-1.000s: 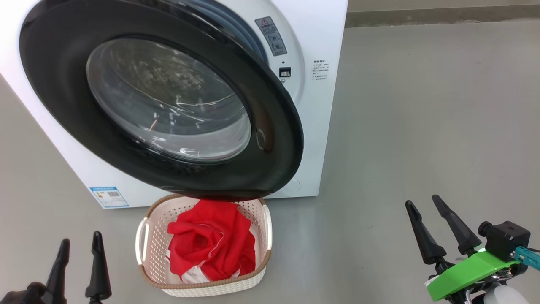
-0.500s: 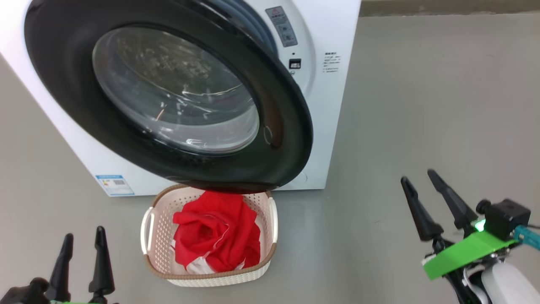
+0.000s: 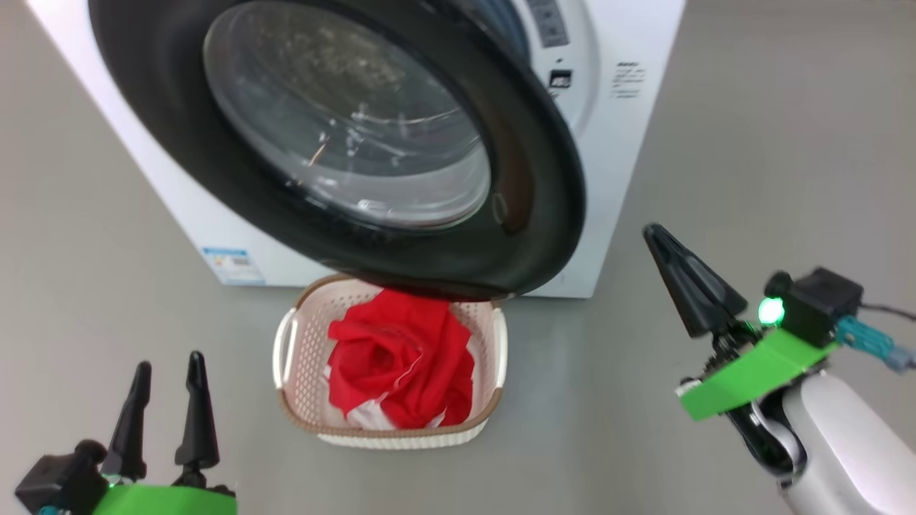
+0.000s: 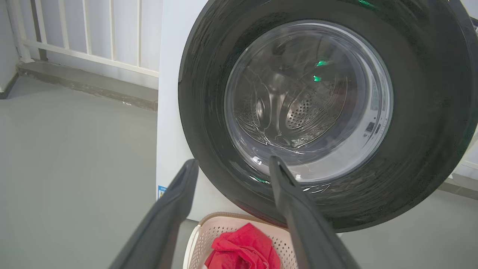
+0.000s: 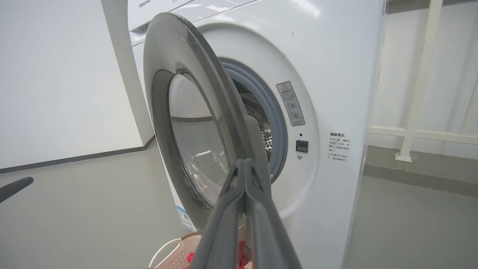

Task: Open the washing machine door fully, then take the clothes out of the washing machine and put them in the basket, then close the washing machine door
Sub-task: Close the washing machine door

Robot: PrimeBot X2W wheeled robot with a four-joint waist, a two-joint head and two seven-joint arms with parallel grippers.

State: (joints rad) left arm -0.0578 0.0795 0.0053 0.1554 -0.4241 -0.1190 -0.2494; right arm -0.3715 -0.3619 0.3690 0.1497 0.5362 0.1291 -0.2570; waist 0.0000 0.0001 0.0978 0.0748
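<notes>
While apart from the door (image 3: 544, 179), left hand (image 3: 168, 361) spread, right hand (image 3: 655, 232) pressed together, clothes (image 3: 401, 357) in the basket (image 3: 302, 352).

The basket (image 3: 390, 435) sits on the grey floor (image 3: 751, 143), holding the clothes (image 3: 401, 365), a heap of red fabric with some white at the near edge. Just behind the basket stands the washing machine (image 3: 622, 143). The washing machine door (image 3: 336, 136) is swung out, and its black lower rim overhangs the basket's far end. A blue label sticker (image 3: 232, 263) lies behind and left of the basket. The left gripper (image 3: 169, 361) hovers left of the basket, fingers apart. The right gripper (image 3: 655, 236) hangs right of it, fingers showing as one dark wedge.
</notes>
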